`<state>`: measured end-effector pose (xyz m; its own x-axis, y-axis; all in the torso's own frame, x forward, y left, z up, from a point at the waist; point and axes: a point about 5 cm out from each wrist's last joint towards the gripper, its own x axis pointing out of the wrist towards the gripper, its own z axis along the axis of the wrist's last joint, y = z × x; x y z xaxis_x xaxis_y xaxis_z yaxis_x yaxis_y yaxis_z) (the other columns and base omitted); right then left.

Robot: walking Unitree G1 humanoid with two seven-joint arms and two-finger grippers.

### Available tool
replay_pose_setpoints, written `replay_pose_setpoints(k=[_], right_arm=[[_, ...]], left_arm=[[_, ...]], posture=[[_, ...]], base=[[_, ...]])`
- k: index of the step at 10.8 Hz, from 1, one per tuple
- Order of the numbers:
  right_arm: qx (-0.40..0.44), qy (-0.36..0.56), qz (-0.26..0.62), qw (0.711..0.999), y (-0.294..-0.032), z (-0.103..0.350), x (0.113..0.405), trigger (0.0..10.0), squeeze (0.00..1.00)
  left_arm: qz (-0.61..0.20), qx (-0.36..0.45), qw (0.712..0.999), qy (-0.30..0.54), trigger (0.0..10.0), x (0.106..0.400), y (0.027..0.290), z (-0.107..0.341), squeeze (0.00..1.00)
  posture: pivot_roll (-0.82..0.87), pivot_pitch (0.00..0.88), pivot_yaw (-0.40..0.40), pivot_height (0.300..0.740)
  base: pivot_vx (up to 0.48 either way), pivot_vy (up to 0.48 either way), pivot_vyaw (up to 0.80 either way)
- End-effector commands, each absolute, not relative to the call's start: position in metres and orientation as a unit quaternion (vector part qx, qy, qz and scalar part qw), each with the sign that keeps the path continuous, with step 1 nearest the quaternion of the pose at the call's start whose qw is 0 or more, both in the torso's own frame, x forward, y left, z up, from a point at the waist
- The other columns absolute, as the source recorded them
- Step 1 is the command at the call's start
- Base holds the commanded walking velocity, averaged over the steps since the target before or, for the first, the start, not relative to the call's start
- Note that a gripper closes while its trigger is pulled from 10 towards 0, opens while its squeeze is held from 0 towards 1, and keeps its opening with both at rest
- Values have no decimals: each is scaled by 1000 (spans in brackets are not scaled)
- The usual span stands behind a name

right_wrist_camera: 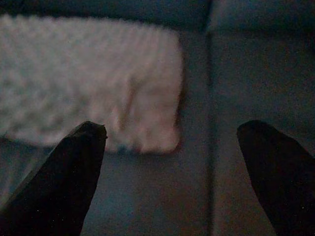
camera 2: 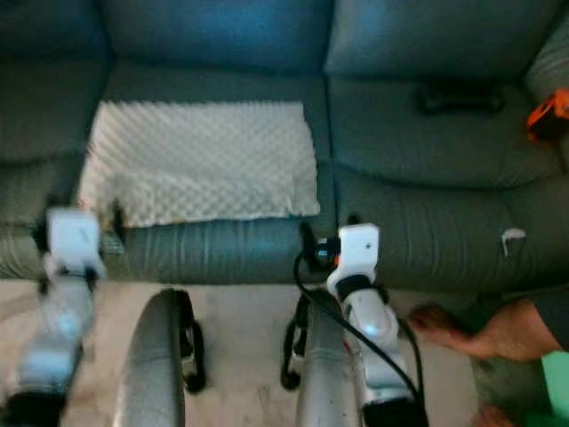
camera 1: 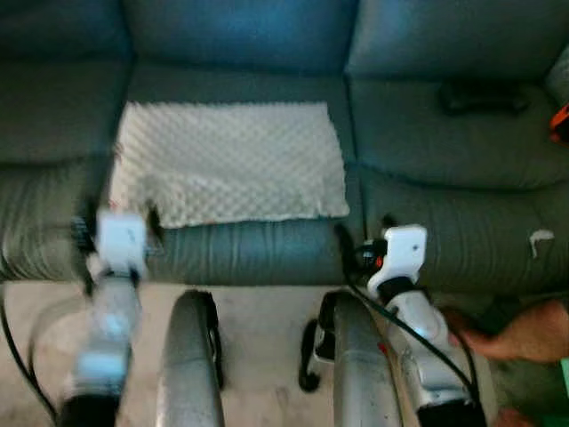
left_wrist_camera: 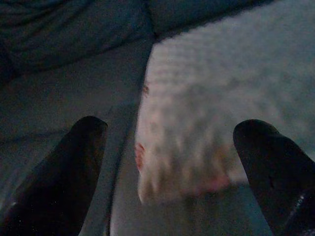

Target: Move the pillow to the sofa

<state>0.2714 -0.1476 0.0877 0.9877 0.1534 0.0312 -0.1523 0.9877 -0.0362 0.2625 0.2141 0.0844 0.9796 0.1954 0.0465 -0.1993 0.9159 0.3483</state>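
The pillow (camera 1: pixel 227 160), cream with a bumpy texture, lies flat on the middle seat of the dark teal sofa (camera 1: pixel 444 151). Its near edge reaches almost to the seat's front. My left gripper (camera 1: pixel 117 219) hovers just before the pillow's near left corner, blurred in the eye views. In the left wrist view the left gripper (left_wrist_camera: pixel 171 127) is open, with that corner of the pillow (left_wrist_camera: pixel 197 142) beyond its fingers. My right gripper (camera 1: pixel 364 233) stands at the seat's front edge by the pillow's near right corner. The right gripper (right_wrist_camera: pixel 172 127) is open and empty, with the pillow (right_wrist_camera: pixel 93 83) ahead.
A black object (camera 1: pixel 480 96) lies on the right seat, and something orange (camera 1: pixel 560 120) sits at the far right edge. A small white scrap (camera 1: pixel 540 238) is on the sofa front. A person's foot (camera 1: pixel 524 331) rests on the pale carpet (camera 1: pixel 267 329) beside my right arm.
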Motion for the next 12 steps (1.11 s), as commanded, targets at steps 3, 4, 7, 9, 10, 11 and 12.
replay_pose_setpoints(k=[3,4,7,9,10,11,12], right_arm=[[-18,-28,45,998,-166,99,283,10000,0],[-21,-26,53,998,-165,98,281,10000,0],[-11,-12,81,997,-154,88,271,10000,0],[-11,-14,75,997,-157,90,276,10000,0],[-16,-11,71,997,-160,88,277,10000,0],[-17,-9,67,998,-164,87,276,10000,0],[-15,-3,66,998,-165,84,275,10000,0]], left_arm=[[56,121,991,28,10000,240,188,72,0],[43,110,993,27,10000,240,185,72,0],[38,69,996,45,10000,248,173,66,0],[28,63,996,52,10000,251,167,61,0],[29,62,996,56,10000,253,166,60,0],[27,61,996,58,10000,253,166,58,0],[18,52,996,69,10000,251,166,54,0]], posture=[[-19,120,-45,620],[-16,108,-50,620],[-28,50,-63,645],[-43,11,-60,690],[-43,5,-60,705],[-40,0,-59,720],[-38,0,-63,735]], base=[[0,0,0],[0,0,0],[0,0,0],[0,0,0],[0,0,0],[0,0,0],[0,0,0]])
